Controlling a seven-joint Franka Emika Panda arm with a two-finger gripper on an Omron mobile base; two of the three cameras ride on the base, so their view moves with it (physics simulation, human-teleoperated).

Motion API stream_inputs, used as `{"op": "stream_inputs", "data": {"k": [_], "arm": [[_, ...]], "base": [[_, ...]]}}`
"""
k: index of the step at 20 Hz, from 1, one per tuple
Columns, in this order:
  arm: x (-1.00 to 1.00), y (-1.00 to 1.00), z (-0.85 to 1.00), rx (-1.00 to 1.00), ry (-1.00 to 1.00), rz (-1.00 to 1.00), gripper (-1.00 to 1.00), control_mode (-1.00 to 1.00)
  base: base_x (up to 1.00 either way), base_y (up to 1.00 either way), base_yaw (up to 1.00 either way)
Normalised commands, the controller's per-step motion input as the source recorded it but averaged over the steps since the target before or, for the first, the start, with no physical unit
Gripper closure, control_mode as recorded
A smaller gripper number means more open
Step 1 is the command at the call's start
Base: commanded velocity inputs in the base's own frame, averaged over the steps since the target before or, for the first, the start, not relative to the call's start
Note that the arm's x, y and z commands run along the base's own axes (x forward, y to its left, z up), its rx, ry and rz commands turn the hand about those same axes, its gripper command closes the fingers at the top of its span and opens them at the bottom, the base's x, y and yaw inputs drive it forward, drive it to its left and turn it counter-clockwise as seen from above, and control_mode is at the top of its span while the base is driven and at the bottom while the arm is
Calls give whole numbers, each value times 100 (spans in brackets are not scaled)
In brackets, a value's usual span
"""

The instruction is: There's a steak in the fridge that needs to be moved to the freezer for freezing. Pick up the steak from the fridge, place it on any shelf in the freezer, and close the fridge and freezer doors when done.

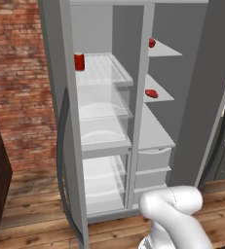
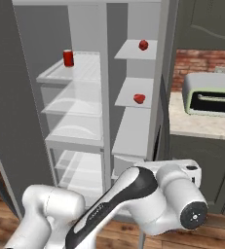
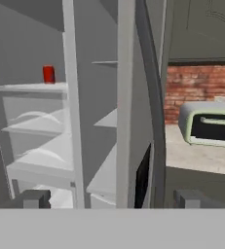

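Well apart: steak [image 2: 139, 98] on freezer shelf [image 2: 128, 92], open gripper [image 3: 111, 198] below.

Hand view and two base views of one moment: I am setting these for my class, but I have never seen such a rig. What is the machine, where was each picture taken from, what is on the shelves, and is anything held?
The machine is a white robot arm on a driving base, in a rendered kitchen. Two cameras ride behind it, left and right. The third sits on its hand, looking along the claw, which is open and empty. Both doors are open. In the fridge a red can stands on a glass shelf. In the freezer the steak lies on a grey shelf, with a rounder red lump on the shelf above.
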Motion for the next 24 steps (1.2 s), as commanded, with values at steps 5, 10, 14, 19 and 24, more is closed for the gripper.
{"op": "stream_inputs", "data": {"k": [5,10,14,19,24], "arm": [[57,-26,-40,0,-3,1,-100,-100],[66,-36,-37,0,-1,0,-100,-100],[69,-41,-34,0,0,0,-100,-100],[62,-44,-29,0,0,0,-100,-100],[56,-42,-34,0,0,0,-100,-100]], "base": [[0,0,0],[0,0,0],[0,0,0],[0,0,0],[0,0,0]]}}
